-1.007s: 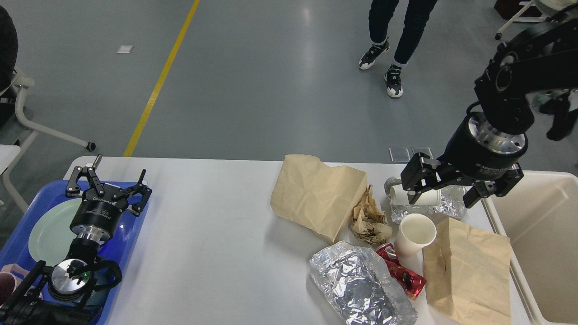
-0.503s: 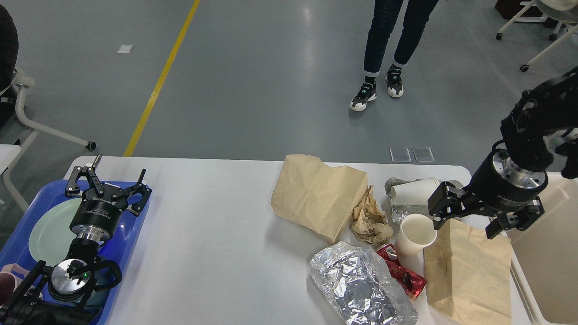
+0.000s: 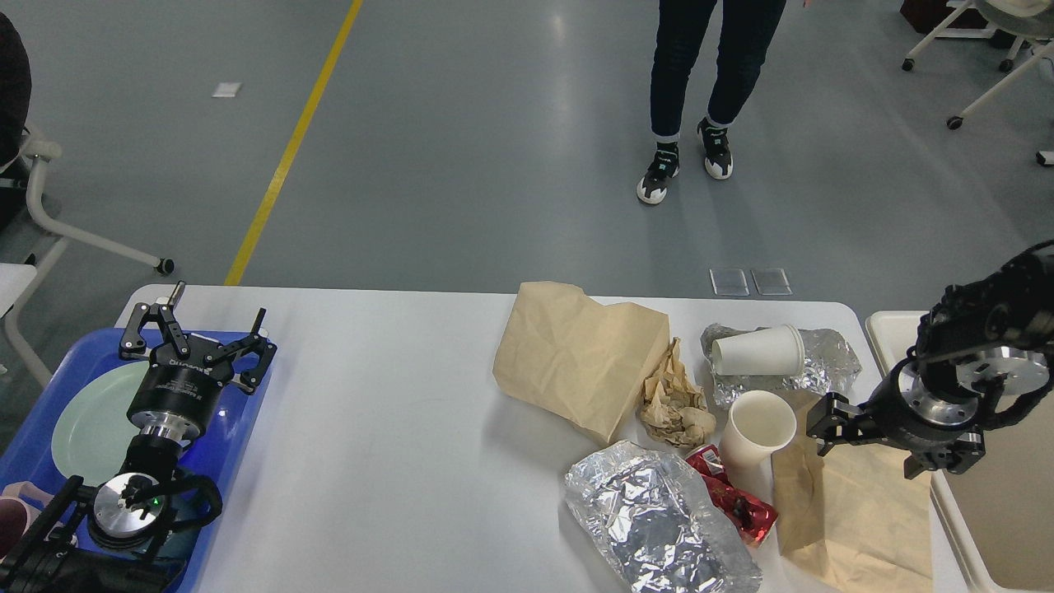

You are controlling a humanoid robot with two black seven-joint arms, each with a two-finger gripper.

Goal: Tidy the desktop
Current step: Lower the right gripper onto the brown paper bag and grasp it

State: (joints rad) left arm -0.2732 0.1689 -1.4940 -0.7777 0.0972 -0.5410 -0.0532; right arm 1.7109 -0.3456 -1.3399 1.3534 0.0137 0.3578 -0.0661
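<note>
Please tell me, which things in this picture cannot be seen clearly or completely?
- Right gripper, head view: seen end-on and dark, open or shut unclear.
- Lower brown paper bag: partly covered by that gripper, cut by the bottom edge.
- Beige bin: cut by the right edge, inside mostly unseen.

Two paper bags (image 3: 580,356), foil (image 3: 659,519), two white cups (image 3: 757,350) and a blue tray (image 3: 239,412).

Two tan paper bags (image 3: 576,354) (image 3: 856,511), two white paper cups (image 3: 757,352) (image 3: 757,428), two crumpled silver foil sheets (image 3: 659,519) (image 3: 823,362), one crumpled brown paper wad (image 3: 673,399), one red foil wrapper (image 3: 733,494) and one pale green plate (image 3: 86,424) are counted.
</note>
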